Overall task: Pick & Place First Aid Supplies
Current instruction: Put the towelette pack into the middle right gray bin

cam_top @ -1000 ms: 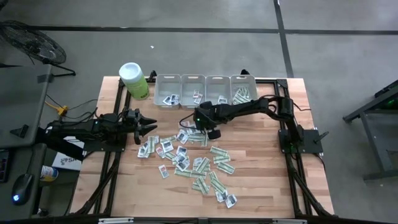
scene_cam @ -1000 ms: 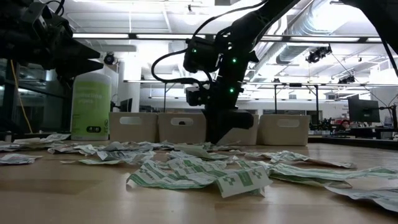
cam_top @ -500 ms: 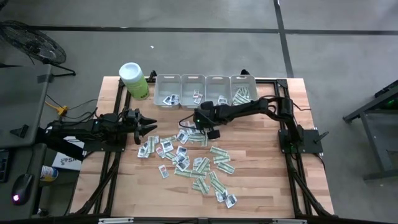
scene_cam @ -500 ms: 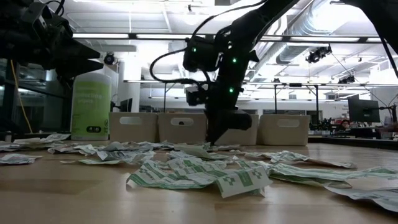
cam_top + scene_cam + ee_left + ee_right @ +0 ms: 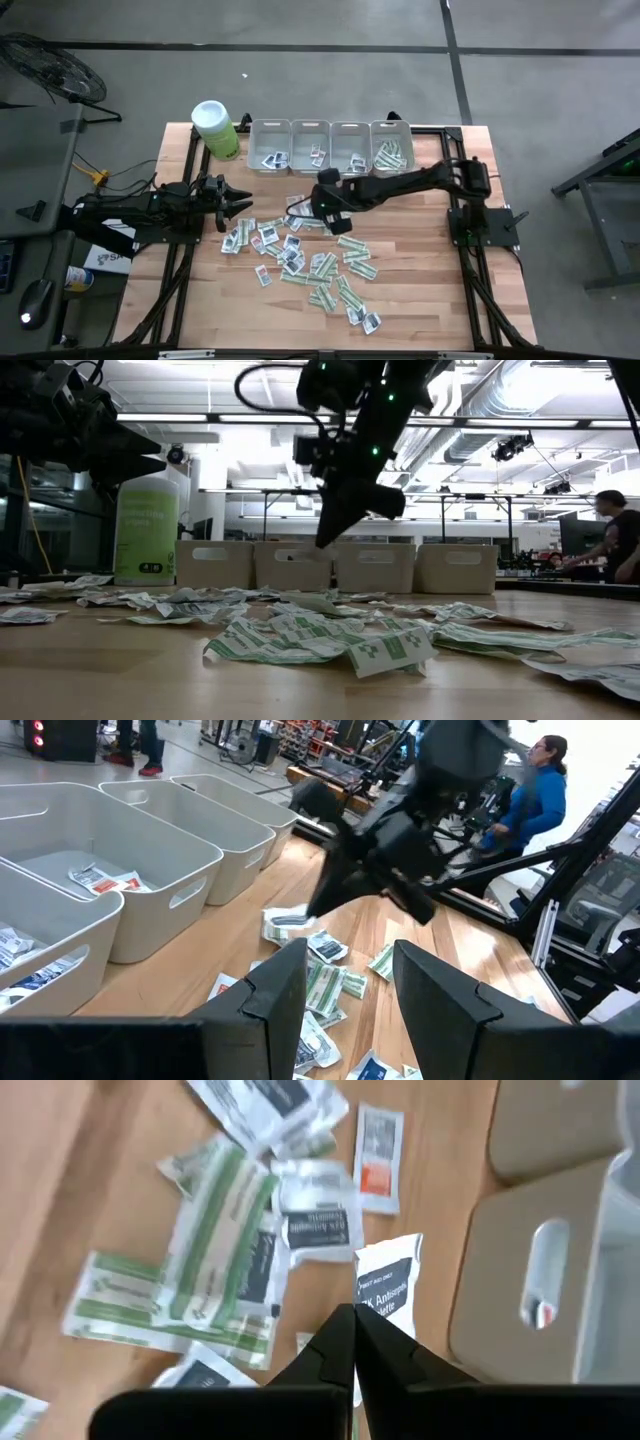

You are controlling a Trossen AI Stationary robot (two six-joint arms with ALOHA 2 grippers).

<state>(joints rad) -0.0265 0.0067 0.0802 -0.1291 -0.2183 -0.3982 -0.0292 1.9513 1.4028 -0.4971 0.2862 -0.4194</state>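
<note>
Right gripper, raised over the far edge of the packet pile, fingers pinched together on a white packet with dark print. Left gripper parked at the table's left side, jaws apart, nothing in them. Four grey bins along the far edge each hold only a few packets. Most first aid supplies lie scattered mid-table. Judged early: sorting begun, the bulk of the pile left.

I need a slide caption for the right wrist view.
Right end effector shut on a white packet, above scattered packets.
</note>
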